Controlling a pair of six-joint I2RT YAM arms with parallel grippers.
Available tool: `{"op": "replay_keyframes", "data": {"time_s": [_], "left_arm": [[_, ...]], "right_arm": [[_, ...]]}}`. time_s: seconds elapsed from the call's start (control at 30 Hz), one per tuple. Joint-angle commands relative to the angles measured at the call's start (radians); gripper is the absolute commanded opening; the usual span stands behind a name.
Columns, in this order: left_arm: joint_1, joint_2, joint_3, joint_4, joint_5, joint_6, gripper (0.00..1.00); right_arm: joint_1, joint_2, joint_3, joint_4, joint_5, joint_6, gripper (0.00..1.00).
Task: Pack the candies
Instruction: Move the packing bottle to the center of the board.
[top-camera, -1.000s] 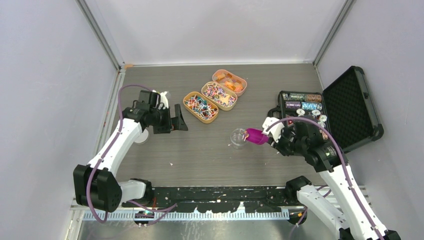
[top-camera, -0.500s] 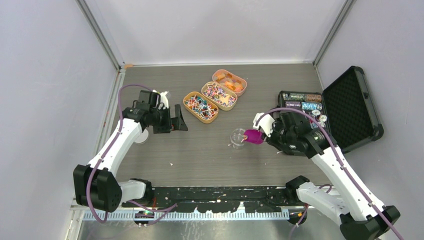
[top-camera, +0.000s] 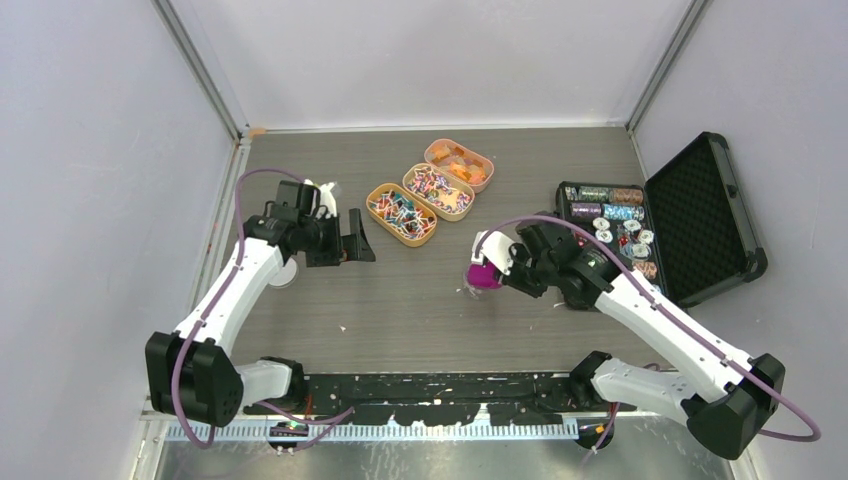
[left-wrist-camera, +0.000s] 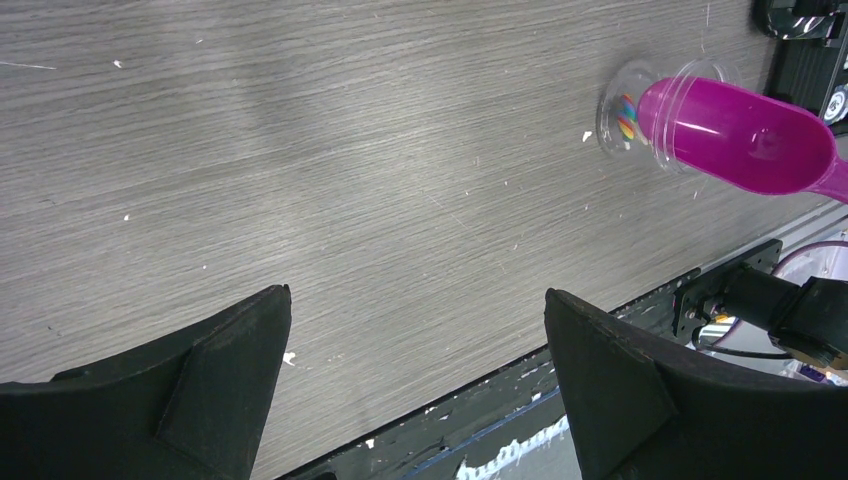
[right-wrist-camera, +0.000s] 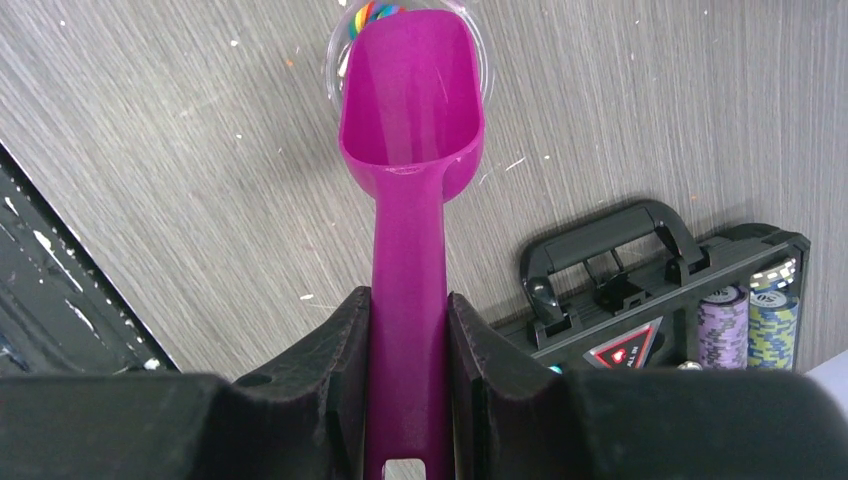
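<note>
Candies (top-camera: 400, 213) fill three tan oval trays at the back centre. My right gripper (right-wrist-camera: 408, 310) is shut on the handle of a magenta scoop (right-wrist-camera: 410, 100). The scoop's mouth is tipped over a small clear cup (right-wrist-camera: 338, 62), where a few coloured candies (right-wrist-camera: 372, 12) show at the bottom. From above, the scoop (top-camera: 485, 275) covers most of the cup. The left wrist view shows the cup (left-wrist-camera: 622, 112) and scoop (left-wrist-camera: 740, 135) at the far right. My left gripper (left-wrist-camera: 415, 300) hangs open and empty left of the trays, and from above that gripper (top-camera: 355, 240) points right.
An open black case (top-camera: 700, 215) with rows of poker chips (top-camera: 605, 212) lies at the right, its handle (right-wrist-camera: 610, 245) close to my right fingers. A white round object (top-camera: 285, 275) sits under the left arm. A dark rail (top-camera: 430, 385) runs along the near edge.
My right arm has swung left and carried the scoop from beside the cup to over it, mouth tipped down. The left arm has not moved.
</note>
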Motion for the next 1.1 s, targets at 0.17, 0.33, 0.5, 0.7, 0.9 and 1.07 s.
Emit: {"op": "replay_keyframes", "data": {"time_s": [0.17, 0.33, 0.5, 0.7, 0.9, 1.07], "left_arm": [[0.002, -0.035, 0.006, 0.001, -0.011, 0.012, 1.00], [0.002, -0.034, 0.007, -0.002, -0.026, 0.012, 1.00], [0.001, -0.032, 0.008, -0.007, -0.045, 0.012, 1.00], [0.002, -0.028, 0.012, -0.017, -0.079, 0.014, 1.00], [0.003, -0.018, 0.020, -0.038, -0.148, 0.024, 1.00], [0.005, -0.007, 0.071, -0.043, -0.168, 0.012, 1.00]], "right_arm": [[0.013, 0.011, 0.023, 0.159, -0.063, 0.050, 0.00], [0.025, 0.039, 0.021, 0.208, -0.109, 0.074, 0.00], [0.056, 0.084, 0.027, 0.243, -0.130, 0.084, 0.00], [0.082, 0.102, 0.047, 0.286, -0.151, 0.109, 0.00], [0.083, 0.084, 0.044, 0.258, -0.134, 0.111, 0.01], [0.082, 0.042, 0.100, 0.212, -0.075, 0.122, 0.01]]}}
